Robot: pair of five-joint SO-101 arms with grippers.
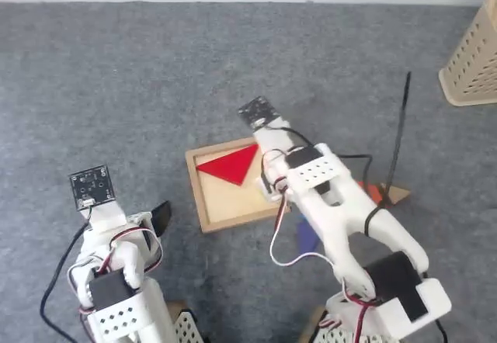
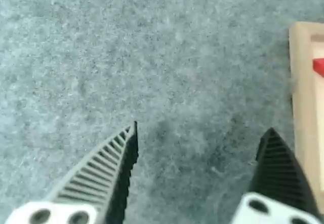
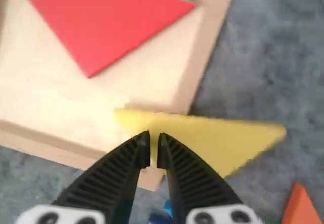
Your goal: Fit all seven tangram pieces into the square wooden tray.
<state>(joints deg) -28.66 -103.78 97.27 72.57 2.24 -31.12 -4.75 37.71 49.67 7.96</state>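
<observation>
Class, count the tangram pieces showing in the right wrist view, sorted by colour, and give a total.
red triangle: 1
yellow triangle: 1
orange piece: 1
blue pieces: 2
Total: 5

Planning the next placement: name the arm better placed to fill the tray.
Right. The right tool grips the yellow triangle at the tray edge; the left tool hangs open over carpet.

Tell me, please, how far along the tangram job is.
Done: one red triangle lies in the tray. In hand: the right hand is shut on a yellow triangle at the tray's rim. Still to go: that one, an orange piece and two blue pieces on the carpet, plus two more. The left hand is open.
</observation>
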